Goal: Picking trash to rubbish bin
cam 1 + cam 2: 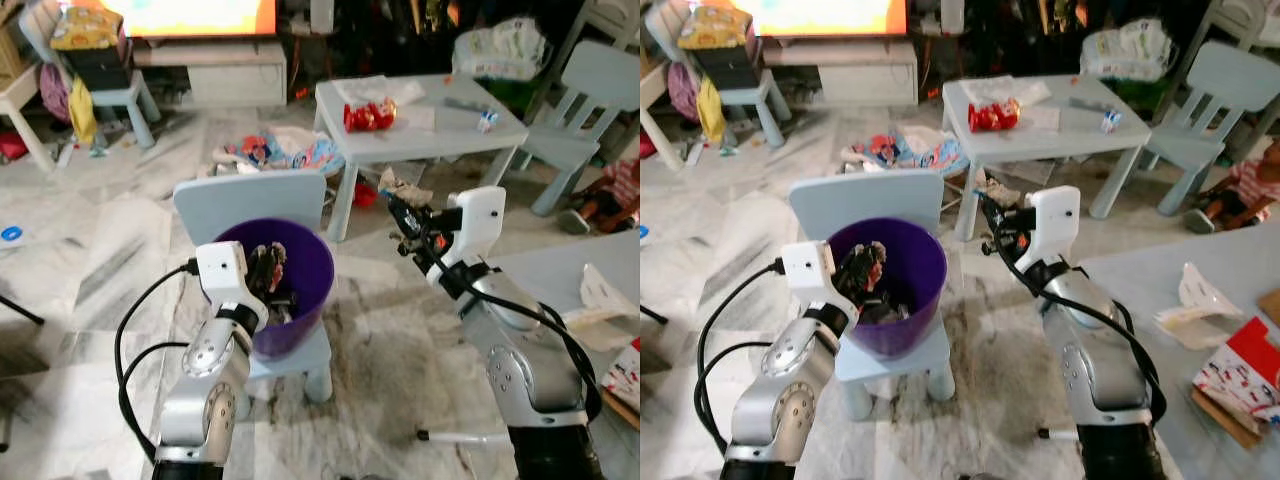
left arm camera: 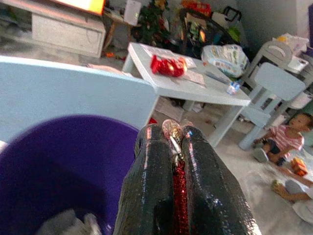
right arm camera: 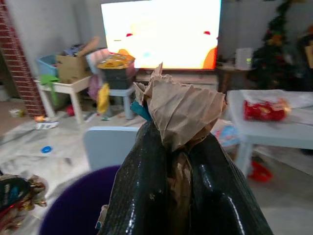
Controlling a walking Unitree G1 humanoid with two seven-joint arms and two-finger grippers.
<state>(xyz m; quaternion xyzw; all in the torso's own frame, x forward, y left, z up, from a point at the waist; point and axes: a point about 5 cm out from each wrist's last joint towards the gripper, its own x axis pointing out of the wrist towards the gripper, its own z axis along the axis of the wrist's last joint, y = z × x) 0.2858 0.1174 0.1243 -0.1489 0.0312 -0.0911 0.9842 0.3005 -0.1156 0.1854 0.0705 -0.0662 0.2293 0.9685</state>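
Note:
A purple bin [image 1: 305, 310] stands on the seat of a small light-blue chair [image 1: 250, 200]; some trash lies inside it. My left gripper [image 1: 268, 268] hangs over the bin's mouth, shut on a shiny red and gold wrapper [image 2: 172, 131]. My right gripper [image 1: 405, 225] is raised to the right of the bin, beyond its rim. It is shut on a crumpled brown paper [image 3: 183, 110], which sticks up past the fingertips.
Behind the chair stands a light-blue table [image 1: 420, 135] with a red packet [image 1: 370, 117] on it. Clothes and toys [image 1: 285, 152] litter the floor between them. A person [image 1: 615, 190] sits on the floor at far right. White paper [image 1: 605, 295] lies on a grey surface, front right.

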